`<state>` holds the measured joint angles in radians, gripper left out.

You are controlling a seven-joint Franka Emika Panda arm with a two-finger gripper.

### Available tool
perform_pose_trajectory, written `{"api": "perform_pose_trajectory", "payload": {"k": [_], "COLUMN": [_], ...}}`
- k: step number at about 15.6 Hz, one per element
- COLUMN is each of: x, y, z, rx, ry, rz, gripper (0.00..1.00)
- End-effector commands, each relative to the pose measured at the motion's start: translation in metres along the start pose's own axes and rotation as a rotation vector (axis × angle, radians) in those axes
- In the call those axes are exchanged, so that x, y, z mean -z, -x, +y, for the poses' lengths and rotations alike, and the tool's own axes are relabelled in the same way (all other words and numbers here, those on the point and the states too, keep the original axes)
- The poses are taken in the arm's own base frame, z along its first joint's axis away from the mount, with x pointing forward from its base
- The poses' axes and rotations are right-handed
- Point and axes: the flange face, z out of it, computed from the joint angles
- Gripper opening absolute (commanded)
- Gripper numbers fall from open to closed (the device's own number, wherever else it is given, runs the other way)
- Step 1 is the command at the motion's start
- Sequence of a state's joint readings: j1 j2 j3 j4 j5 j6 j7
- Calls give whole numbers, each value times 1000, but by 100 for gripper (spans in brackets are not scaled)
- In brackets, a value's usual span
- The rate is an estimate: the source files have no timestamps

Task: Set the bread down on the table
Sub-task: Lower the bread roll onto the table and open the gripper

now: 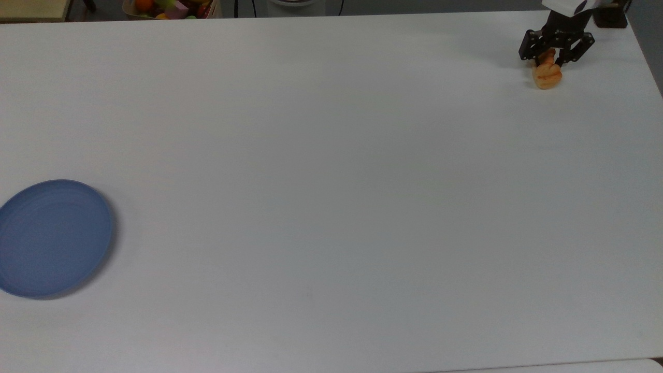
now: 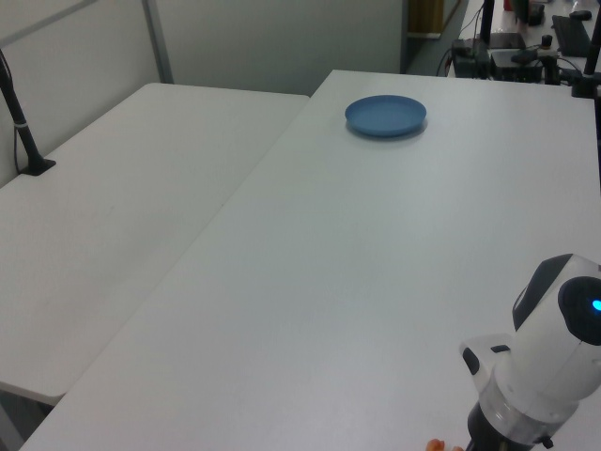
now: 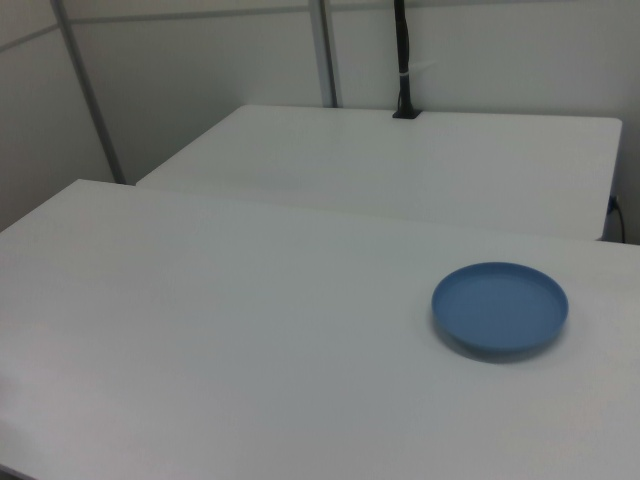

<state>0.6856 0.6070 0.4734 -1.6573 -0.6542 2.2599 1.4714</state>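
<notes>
The bread (image 1: 547,75), a small golden-orange loaf, lies on the white table (image 1: 331,155) near the top view's upper right corner. My gripper (image 1: 549,58) stands over the bread's far end, open, with its black fingers spread to either side of the loaf. In the left view, the white arm (image 2: 549,376) is at the bottom right, and a sliver of the bread (image 2: 434,445) peeks out at the bottom edge beside it.
A round blue plate (image 1: 54,238) sits far off at the top view's left edge, also seen as the plate (image 2: 385,115) and the plate (image 3: 500,307). A second white table (image 2: 113,216) adjoins. A box of toys (image 1: 171,8) lies beyond the far edge, and a black mount (image 1: 611,15) stands on the table's corner at that edge.
</notes>
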Motion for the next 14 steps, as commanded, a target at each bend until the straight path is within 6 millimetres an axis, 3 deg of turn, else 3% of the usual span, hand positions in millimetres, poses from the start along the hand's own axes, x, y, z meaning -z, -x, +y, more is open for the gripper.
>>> {"api": "perform_pose_trajectory", "payload": {"k": [1, 3, 4, 7, 14], "x": [-10, -11, -11, -13, -14], "y": [-7, -7, -7, -9, -13], "z": [3, 4, 4, 5, 9], "rx": [-16, -13, -9, -9, 7], "ry": [19, 25, 25, 27, 45], "rz": [6, 3, 4, 6, 4], "gripper": [42, 43, 48, 100, 100]}}
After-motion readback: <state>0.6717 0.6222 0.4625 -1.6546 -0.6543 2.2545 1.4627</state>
